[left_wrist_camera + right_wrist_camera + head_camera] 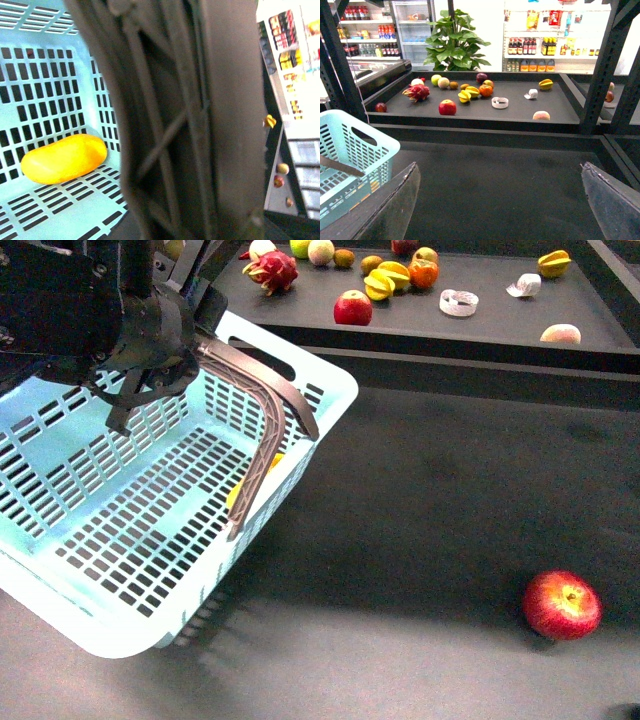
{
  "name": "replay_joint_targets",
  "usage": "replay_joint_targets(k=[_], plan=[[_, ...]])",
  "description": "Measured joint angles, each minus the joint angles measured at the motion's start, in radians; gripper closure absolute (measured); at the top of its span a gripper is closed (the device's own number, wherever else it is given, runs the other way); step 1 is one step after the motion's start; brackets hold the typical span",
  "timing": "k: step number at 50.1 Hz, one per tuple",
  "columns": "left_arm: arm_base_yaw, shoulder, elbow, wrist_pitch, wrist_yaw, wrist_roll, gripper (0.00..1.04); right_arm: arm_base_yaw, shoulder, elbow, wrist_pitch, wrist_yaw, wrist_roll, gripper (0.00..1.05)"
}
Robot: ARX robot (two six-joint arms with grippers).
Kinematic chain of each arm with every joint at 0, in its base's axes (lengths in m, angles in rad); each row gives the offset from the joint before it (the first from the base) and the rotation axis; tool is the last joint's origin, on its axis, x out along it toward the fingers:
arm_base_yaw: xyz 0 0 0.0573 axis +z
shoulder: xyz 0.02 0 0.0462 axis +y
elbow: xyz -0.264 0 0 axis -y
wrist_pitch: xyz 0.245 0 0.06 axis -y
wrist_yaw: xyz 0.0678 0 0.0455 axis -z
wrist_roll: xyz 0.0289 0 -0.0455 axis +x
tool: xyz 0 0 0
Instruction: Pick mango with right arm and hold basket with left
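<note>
The light blue basket [120,510] is tilted and lifted at its left side. My left gripper [150,370] is shut on its grey-brown handle [265,405] near the rim. That handle fills the left wrist view [200,125], blurred and close. The yellow-orange mango [64,158] lies on the basket's slotted floor; from the front only a yellow patch [240,490] shows behind the handle. My right gripper [500,200] is open and empty above the dark table, its fingers [395,210] wide apart. The basket's corner [355,155] shows beside it. The right arm is not visible in the front view.
A red apple [562,604] lies on the dark table at the front right. A raised back tray [500,335] carries a dragon fruit [272,270], another red apple [352,308], star fruits [385,280], an orange [424,273] and a tape roll [459,303].
</note>
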Motion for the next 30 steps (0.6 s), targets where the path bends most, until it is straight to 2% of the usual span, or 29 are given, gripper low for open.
replay_joint_targets(k=[16,17,21,30], plan=[[0.057,0.104,0.05,0.008,-0.053,-0.226,0.88,0.0,0.0,0.0,0.0,0.0,0.0,0.08],[0.057,0.106,0.05,0.008,-0.054,-0.232,0.86,0.0,0.0,0.0,0.0,0.0,0.0,0.08],[0.057,0.103,0.051,0.008,-0.073,-0.247,0.66,0.0,0.0,0.0,0.0,0.0,0.0,0.08],[0.051,0.014,-0.016,-0.013,-0.099,-0.209,0.37,0.0,0.0,0.0,0.0,0.0,0.0,0.08]])
